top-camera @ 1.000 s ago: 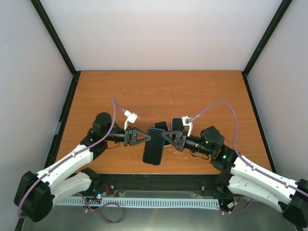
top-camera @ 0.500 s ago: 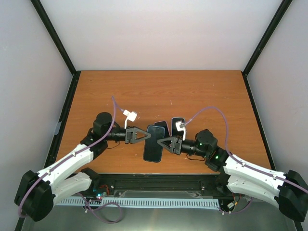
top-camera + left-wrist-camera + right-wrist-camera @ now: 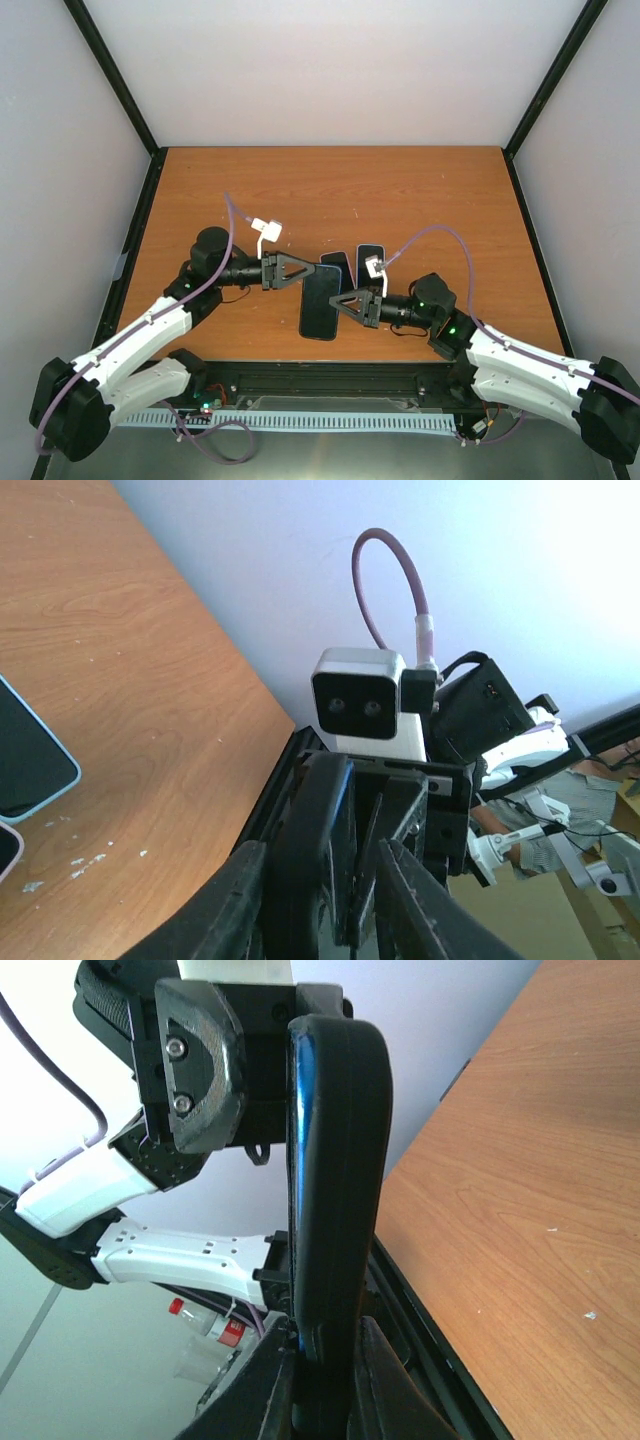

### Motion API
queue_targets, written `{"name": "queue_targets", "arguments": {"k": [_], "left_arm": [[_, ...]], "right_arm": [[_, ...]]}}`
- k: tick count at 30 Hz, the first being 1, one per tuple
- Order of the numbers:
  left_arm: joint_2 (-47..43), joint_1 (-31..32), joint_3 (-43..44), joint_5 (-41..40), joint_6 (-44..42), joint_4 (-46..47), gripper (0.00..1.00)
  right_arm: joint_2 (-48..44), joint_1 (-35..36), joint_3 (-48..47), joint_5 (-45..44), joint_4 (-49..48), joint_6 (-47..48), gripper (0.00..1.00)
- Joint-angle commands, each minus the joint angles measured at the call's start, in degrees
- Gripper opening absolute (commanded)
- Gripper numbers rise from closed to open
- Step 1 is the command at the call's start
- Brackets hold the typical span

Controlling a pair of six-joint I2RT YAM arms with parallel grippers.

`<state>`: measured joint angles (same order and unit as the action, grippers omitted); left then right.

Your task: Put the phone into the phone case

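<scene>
At lower centre of the top view, the phone case is hanging above the table, with both arms meeting at it. Right gripper is clamping its lower right edge tight, bracing it. Left gripper is straddling the upper left edge with fingers partly apart; gripping or not, cannot tell. Phone is looking seated inside, probably being pressed home. Spare phones are lying just behind.
</scene>
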<state>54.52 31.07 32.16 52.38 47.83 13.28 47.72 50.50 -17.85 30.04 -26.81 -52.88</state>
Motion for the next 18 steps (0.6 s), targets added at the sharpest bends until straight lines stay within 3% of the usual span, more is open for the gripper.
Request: {"name": "queue_targets", "arguments": {"k": [1, 5, 7, 15, 16, 18], "left_arm": [[-0.07, -0.13, 4.15, -2.37, -4.17, -3.19, 0.27], [0.15, -0.18, 4.70, -1.67, -5.16, -3.55, 0.05], [-0.04, -0.18, 5.09, -2.74, -6.43, -5.27, 0.00], [-1.84, -0.13, 8.55, -10.98, -15.22, -15.95, 0.01], [-1.87, -0.13, 9.16, -11.02, -15.52, -16.60, 0.04], [-2.16, -0.13, 9.88, -10.86, -14.67, -17.31, 0.21]], "right_arm": [[-0.80, 0.32, -0.52, 3.05, -2.47, 1.68, 0.03], [-0.67, 0.36, -0.53, 2.46, -1.79, 1.54, 0.03], [-0.18, 0.33, -0.69, 2.21, -1.31, 1.32, 0.03], [2.81, 0.31, -0.26, -0.49, -2.22, -4.08, 0.03], [3.27, 0.30, -0.27, -0.43, -2.80, -4.43, 0.03], [3.67, 0.28, -0.18, -0.76, -3.96, -4.63, 0.03]]}}
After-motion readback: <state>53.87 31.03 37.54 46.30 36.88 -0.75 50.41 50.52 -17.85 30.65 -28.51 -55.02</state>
